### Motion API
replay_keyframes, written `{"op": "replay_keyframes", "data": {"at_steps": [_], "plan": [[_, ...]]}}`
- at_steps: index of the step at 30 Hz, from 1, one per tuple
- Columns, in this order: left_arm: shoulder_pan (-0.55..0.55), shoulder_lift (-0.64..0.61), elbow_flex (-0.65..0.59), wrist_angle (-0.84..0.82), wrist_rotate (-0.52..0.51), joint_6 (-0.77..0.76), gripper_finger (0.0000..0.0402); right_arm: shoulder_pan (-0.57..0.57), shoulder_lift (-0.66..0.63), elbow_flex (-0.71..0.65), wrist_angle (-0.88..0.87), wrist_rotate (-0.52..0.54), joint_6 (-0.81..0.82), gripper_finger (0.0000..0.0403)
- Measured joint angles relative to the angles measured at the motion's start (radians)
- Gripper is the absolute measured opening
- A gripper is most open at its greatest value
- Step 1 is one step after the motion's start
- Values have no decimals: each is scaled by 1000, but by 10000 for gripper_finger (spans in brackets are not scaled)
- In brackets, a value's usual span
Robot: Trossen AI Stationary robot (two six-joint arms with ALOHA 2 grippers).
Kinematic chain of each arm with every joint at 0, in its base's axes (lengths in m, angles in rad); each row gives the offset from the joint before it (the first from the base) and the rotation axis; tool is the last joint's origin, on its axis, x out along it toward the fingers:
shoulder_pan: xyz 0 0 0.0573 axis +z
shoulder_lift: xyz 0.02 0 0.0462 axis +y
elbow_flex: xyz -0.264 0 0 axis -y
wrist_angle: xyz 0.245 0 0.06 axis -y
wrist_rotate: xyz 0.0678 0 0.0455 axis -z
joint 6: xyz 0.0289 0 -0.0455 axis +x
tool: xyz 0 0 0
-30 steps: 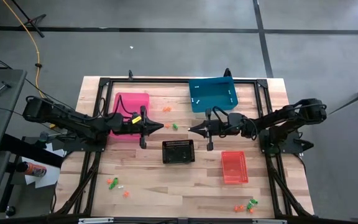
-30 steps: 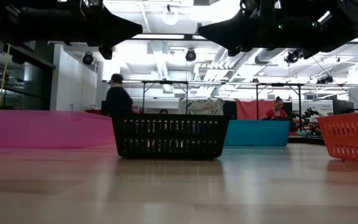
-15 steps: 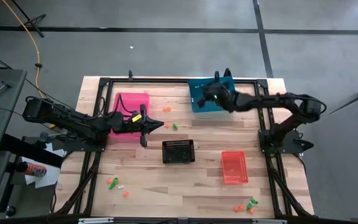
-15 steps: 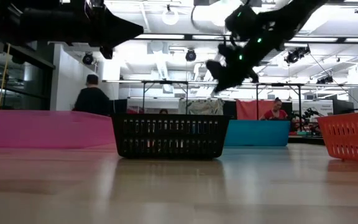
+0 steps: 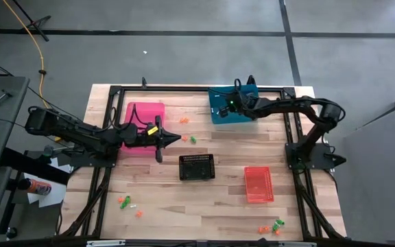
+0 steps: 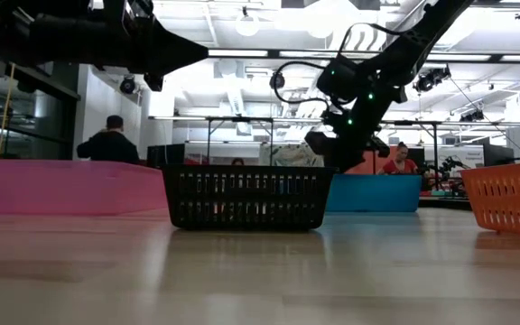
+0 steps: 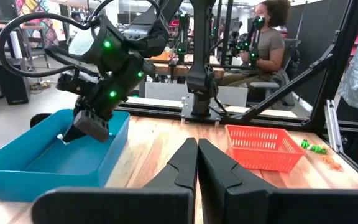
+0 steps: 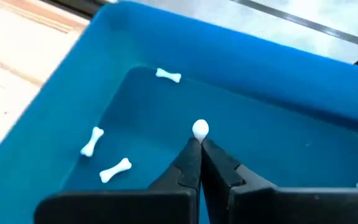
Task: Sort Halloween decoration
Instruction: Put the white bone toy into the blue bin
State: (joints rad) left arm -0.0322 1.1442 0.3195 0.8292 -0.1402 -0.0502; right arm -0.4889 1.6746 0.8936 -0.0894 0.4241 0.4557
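Note:
The Halloween decoration is small trinkets scattered on the table: orange [image 5: 184, 120] and green [image 5: 193, 139] ones mid-table, and clusters at the near left [image 5: 124, 202] and near right [image 5: 274, 226]. Several white bones lie on the blue bin's floor [image 8: 168, 76] [image 8: 92, 140] [image 8: 115, 170]. My right gripper [image 8: 199, 144] reaches down into the blue bin [image 5: 238, 103], shut and empty above a white trinket [image 8: 200, 129]. My left gripper [image 5: 175, 138] hovers shut beside the pink bin [image 5: 145, 118], above the table. My right gripper points at a white trinket beyond its two fingertips; only a round white end [image 8: 200, 129] shows past them. The fingers slant down from above into the blue bin. The trinket lies on the bin floor, clear of the other bones.
A black basket [image 5: 197, 167] sits mid-table and a red basket [image 5: 258, 184] to its right. A black frame rail [image 5: 184, 88] runs along the table's far side. People are in the room beyond the table.
My right gripper has swung from mid-table toward the far edge, then tipped downward into the blue bin. The left arm has kept still.

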Motion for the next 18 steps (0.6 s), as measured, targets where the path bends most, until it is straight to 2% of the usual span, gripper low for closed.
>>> {"op": "replay_keyframes", "data": {"at_steps": [13, 18], "plan": [[0, 0, 0, -1, 0, -1, 0, 0, 1, 0, -30, -13, -10, 3], [0, 0, 0, -1, 0, -2, 0, 0, 1, 0, -29, -10, -25, 46]]}}
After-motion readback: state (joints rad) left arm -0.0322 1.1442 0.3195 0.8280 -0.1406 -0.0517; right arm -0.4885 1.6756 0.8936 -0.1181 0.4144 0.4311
